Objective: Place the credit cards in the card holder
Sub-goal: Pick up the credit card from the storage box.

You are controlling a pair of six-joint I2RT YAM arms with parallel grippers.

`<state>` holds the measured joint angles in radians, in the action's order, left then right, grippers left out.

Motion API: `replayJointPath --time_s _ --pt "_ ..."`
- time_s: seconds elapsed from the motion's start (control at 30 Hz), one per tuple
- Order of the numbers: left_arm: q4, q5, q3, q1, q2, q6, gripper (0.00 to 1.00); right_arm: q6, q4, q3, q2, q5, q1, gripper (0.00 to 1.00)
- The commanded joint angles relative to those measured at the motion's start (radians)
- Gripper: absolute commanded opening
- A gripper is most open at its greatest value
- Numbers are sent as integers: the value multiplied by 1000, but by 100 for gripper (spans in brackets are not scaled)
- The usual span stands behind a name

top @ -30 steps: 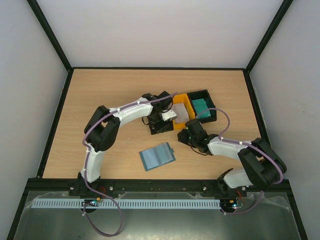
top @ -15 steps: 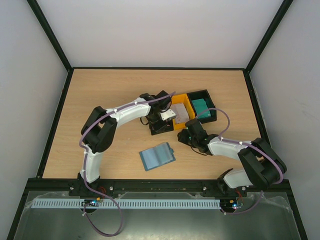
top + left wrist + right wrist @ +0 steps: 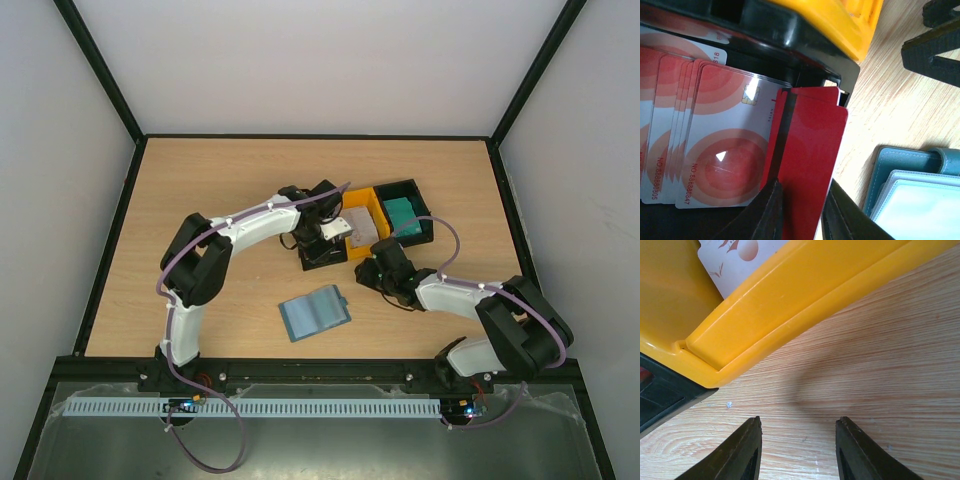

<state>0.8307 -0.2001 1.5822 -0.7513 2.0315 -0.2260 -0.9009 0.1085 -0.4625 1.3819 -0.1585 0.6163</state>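
My left gripper [image 3: 802, 197] hangs over the black bin [image 3: 790, 30], above the red-and-white cards [image 3: 715, 150] that lie fanned face up on its floor. At least two overlapping red cards are tilted up off that fan. Their far ends lean into the bin's corner next to the yellow bin [image 3: 790, 305], and their near ends run down into the narrow gap between my two left fingers [image 3: 767, 215]. The cards fill that gap from one finger to the other, and both seem to touch them, but I cannot tell whether they are truly pinching them or only standing close beside them. The card holder [image 3: 314, 313] lies open and flat on the table [image 3: 200, 190], its clear pocket facing up. It is nearer my bases than the bins and apart from both grippers. From my left wrist it shows to the right of the fingers, across a strip of bare wood from the black bin. My right gripper [image 3: 799, 422] sits low over the table on the near side of the yellow bin. Its jaws are spread, with only bare wood between them, and the bin's corner is just ahead of the tips, not touching. A whitish card [image 3: 740, 255] shows over that bin's rim. The green-teal cards [image 3: 403, 212] are stacked in a second black bin [image 3: 425, 234] on the far side of the yellow one.
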Motion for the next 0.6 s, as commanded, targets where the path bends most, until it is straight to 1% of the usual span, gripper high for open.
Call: replayJointPath --time_s 0.0,0.17,0.23,0.4,0.57 --pt "35 -15 5 3 -31 -8 20 5 -8 13 10 11 -3 41" --pt "6 8 0 9 -53 1 9 3 -9 9 5 11 -3 41" --pt "-13 24 1 15 -68 4 3 3 -10 4 -2 11 -3 41" --pt "-61 69 -1 30 -104 18 2 25 -7 -31 -38 7 -3 43" --pt "-135 54 -32 69 -174 75 3 53 17 -83 -128 -16 -3 50"
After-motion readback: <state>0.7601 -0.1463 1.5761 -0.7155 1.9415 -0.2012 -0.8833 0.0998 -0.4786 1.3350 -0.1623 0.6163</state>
